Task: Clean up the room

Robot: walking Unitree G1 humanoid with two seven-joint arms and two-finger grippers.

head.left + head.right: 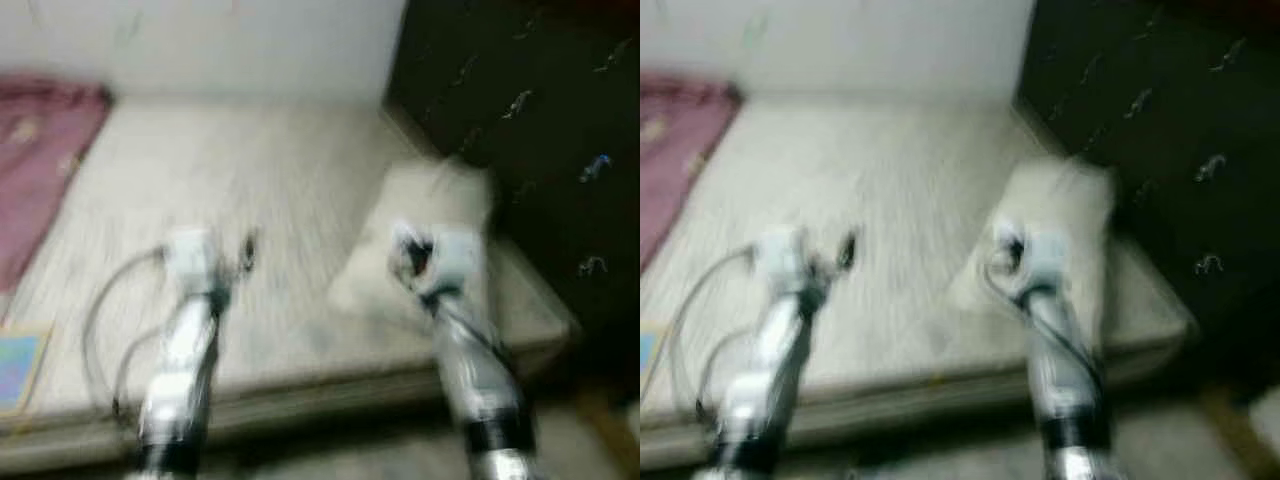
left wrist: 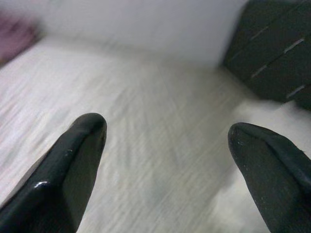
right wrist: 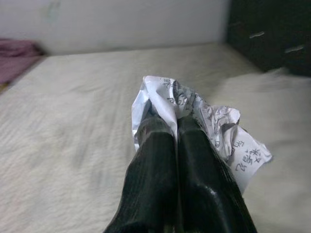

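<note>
Dim indoor light — heavy motion blur

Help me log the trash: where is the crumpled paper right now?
The crumpled paper is pinched in the right gripper, held above the bed near the pillow on the robot's right.

Both head views look forward and down, blurred, over the bed (image 1: 280,200) from its near edge. Each wrist view looks low along its fingers across the same mattress toward the far wall (image 3: 121,22).
</note>
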